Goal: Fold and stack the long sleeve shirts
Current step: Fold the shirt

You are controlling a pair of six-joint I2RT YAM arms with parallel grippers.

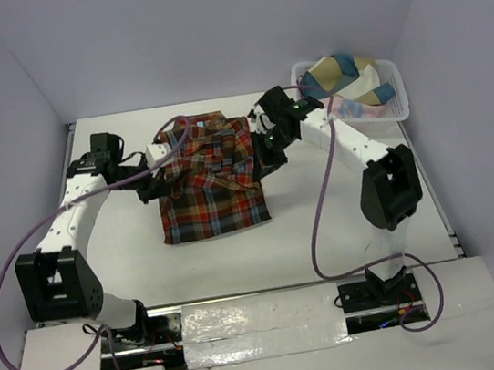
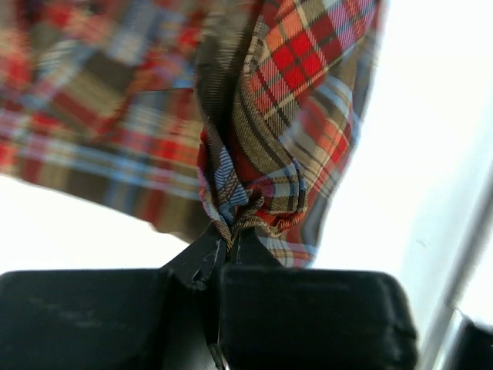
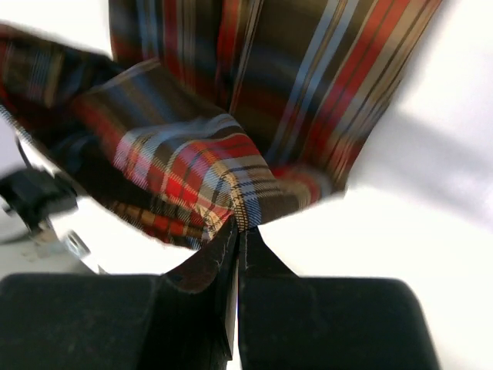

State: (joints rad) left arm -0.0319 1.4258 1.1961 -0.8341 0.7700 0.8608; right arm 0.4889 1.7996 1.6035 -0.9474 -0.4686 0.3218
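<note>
Your left pincer [image 2: 227,239] sits closest to its wrist camera, clenched on a bunched twist of plaid cloth that fans up and away from the tips. Your right pincer [image 3: 239,231] is likewise clamped tight, nipping a folded edge of the same fabric, with bare white surface off to its right.

Moving outward, both grips belong to one shirt [image 1: 212,194], red-orange, brown and blue plaid, lying in the middle of the worktop [image 1: 127,248] between your two arms. Your left grip is on its left side, your right on its right side, and the cloth is gathered and raised at both places while the lower part lies flat.

You look to be early in the fold, with the sleeves taken in and nothing stacked yet. Next, you probably need to lay each pinched edge down at its side of the shirt, then let go without dragging the body.

The shirt's long axis runs away from your bases: collar toward the far edge, hem toward you, slightly skewed. A white basket [image 1: 396,100] holding other cloth [image 1: 342,75] stands at the far right corner, apart from the shirt.
</note>
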